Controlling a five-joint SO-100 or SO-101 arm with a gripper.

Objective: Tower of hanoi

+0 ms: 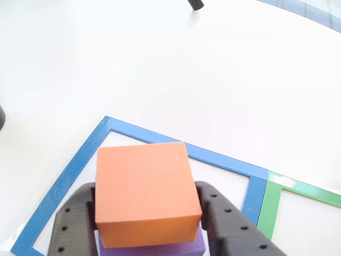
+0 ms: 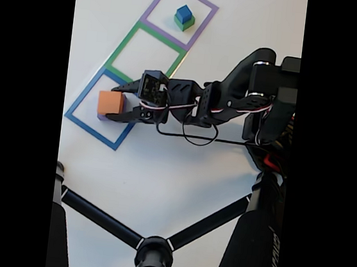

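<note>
**Orange block between the fingers over the blue square**

The end effector sits low over the white counter, its two black fingers standing on either side of an orange block. In the other view the fingers press close against the block's flanks, so it looks gripped, though whether the pads truly bear on it or just touch I cannot tell for sure. The orange block rests on top of a purple block, of which only a thin edge peeks out underneath. Both lie inside the blue square outline taped on the counter, and a green square outline joins it on the right in that view.

From the fixed view the arm reaches in from the right, the end effector closed around the orange block in the blue square. Beyond it come the green square and then a purple square outline, where a small blue cube sits on a green cube, well apart from the arm. A black tripod stands in the foreground.
</note>
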